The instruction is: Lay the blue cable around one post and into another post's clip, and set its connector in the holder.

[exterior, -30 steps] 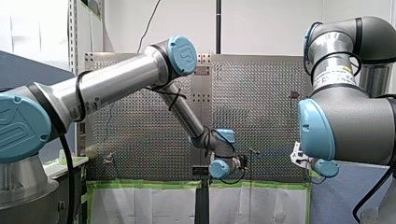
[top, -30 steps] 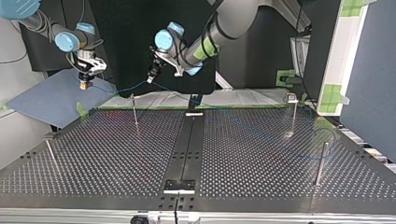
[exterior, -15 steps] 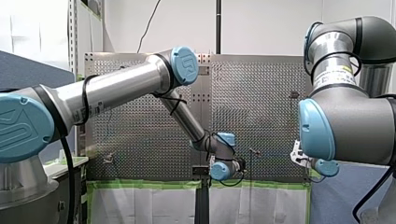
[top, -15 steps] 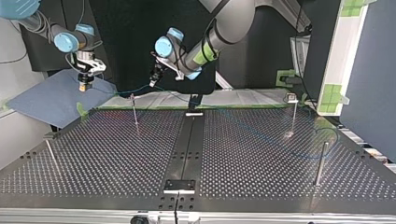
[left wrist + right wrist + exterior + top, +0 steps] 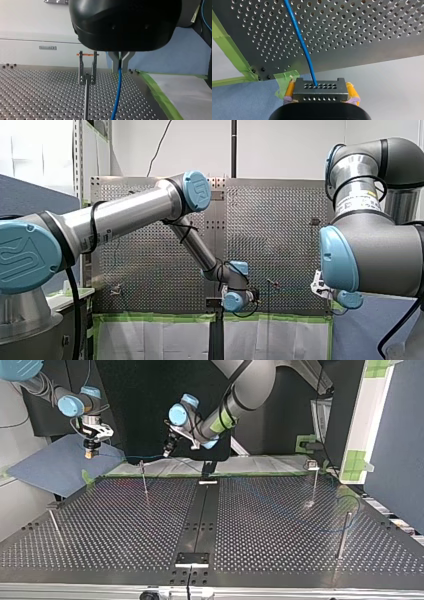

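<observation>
Since a second ago the left gripper (image 5: 168,452) has been carried a little lower and away from the clip post (image 5: 144,479), towards the top view's right, while the right gripper (image 5: 90,452) has been kept where it was, on the other side of that post. In the left wrist view the left gripper's metal fingers (image 5: 124,60) are seen pressed together on the blue cable (image 5: 117,93), which drops from between them towards the perforated table (image 5: 125,525). There the cable is seen just beside the clip post. It is apart from the post and is not seated between the two upright prongs of the clip, across whose top a small orange piece is seen. In the right wrist view the dark, many-holed connector (image 5: 320,90) is clamped between the right gripper's yellow pads (image 5: 290,88), with the cable leaving its face and running out over the table's corner, which is edged with green tape (image 5: 227,47). In the top view the connector is held above a blue mat (image 5: 50,470), off the table's edge and beyond the clip post. From the left gripper a faint blue line is traced across the table, well away from the clip post. Whether it passes around a farther post cannot be told.
</observation>
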`<act>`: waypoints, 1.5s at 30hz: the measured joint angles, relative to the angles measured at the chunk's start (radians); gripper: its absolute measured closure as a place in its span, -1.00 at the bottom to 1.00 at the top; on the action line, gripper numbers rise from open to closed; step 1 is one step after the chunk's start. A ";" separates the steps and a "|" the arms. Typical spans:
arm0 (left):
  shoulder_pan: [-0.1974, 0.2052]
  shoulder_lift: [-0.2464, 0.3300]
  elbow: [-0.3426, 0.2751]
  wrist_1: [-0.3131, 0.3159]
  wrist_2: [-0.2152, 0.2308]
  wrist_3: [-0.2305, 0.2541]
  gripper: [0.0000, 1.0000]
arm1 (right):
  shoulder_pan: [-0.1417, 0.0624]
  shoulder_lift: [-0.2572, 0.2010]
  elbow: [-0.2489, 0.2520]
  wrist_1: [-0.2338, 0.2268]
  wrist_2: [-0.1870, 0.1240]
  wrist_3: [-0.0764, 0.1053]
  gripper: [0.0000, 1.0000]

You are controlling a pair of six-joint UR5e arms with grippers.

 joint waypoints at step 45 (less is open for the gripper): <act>-0.069 0.028 0.101 -0.150 -0.043 0.155 1.00 | 0.001 0.001 -0.003 -0.003 -0.008 0.000 1.00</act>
